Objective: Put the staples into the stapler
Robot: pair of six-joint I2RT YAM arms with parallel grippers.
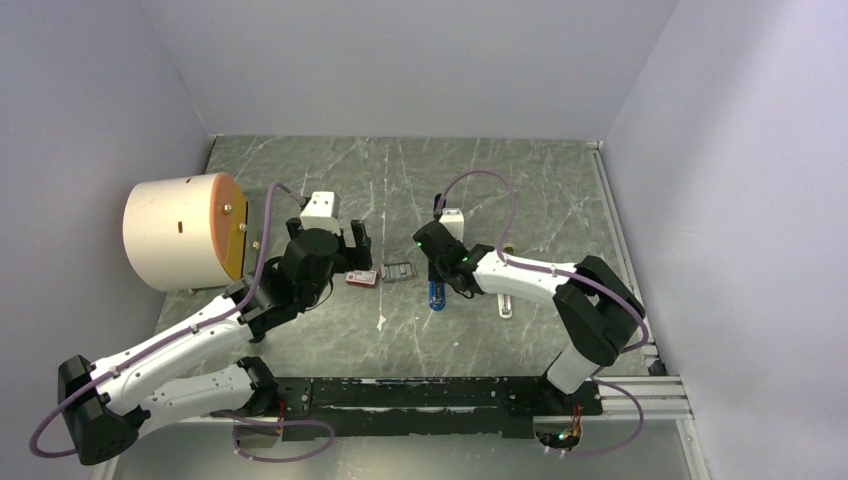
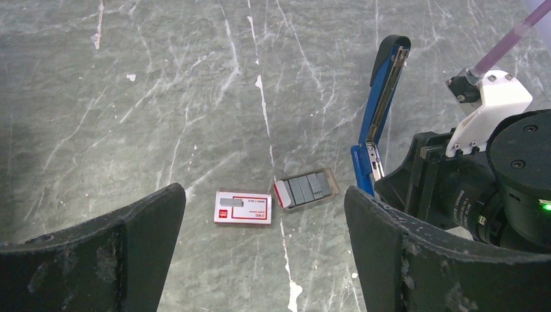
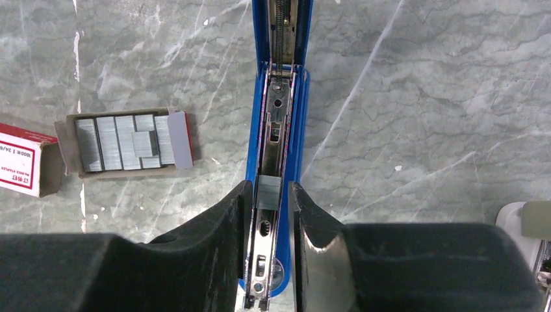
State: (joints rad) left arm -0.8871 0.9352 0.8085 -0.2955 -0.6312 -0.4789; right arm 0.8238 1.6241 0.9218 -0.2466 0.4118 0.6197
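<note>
The blue stapler [image 1: 436,294] [image 2: 383,91] lies opened flat on the table, its metal channel facing up [image 3: 300,117]. A short grey block of staples [image 3: 268,191] sits in that channel. My right gripper [image 3: 269,187] [image 1: 440,280] straddles the block, its jaws slightly apart with a thin gap on each side. The rest of the staples fill a small open tray [image 3: 123,144] [image 2: 305,190] [image 1: 397,272] left of the stapler. My left gripper [image 2: 263,214] [image 1: 328,238] hangs wide open above the table, behind and to the left of the tray, holding nothing.
The red and white box sleeve [image 2: 243,207] [image 1: 362,278] [image 3: 19,168] lies just left of the tray. A large beige cylinder [image 1: 185,232] stands at the left. A pale bar [image 1: 505,300] lies under the right arm. Grey walls enclose the table.
</note>
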